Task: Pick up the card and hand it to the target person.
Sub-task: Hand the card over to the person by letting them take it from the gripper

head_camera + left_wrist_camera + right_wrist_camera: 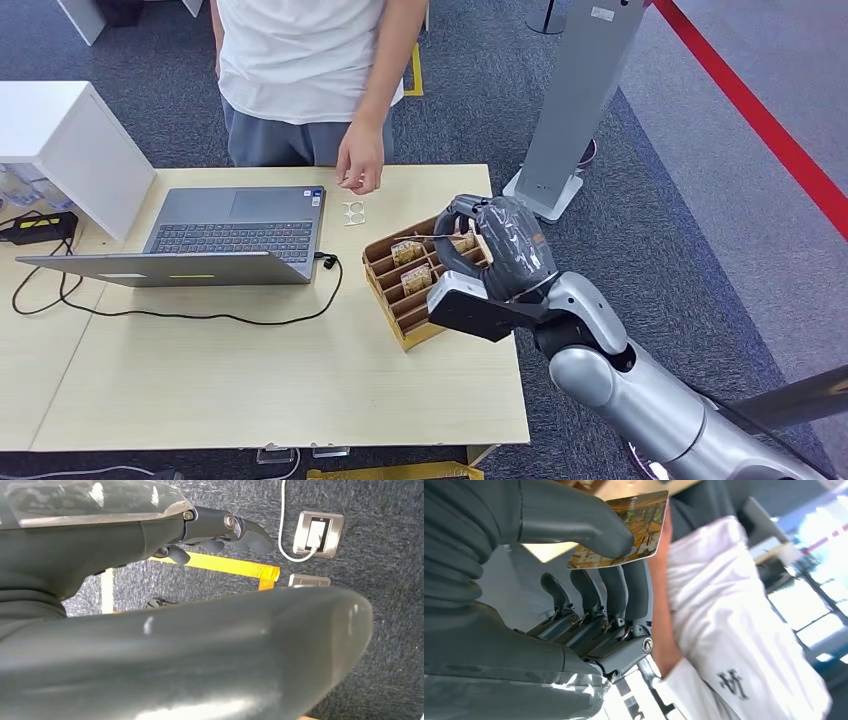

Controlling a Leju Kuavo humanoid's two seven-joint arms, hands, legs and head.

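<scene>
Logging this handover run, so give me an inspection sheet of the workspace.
Surface: pale wooden table.
Job's things: card pinched by the right hand; more cards in the wooden rack.
Clutter: open laptop, white box, small white rings.
Hands: right above the rack; left hand hangs over the floor, holding nothing.
Cables: black cable from the laptop.
Surroundings: person at the far edge, grey post, red floor line.

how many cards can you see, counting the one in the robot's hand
4. One card is pinched in the right hand. Three more stand in the wooden rack: one in an upper slot, one just below, one partly behind the hand. The hand hides part of the rack, so more may be there.
</scene>
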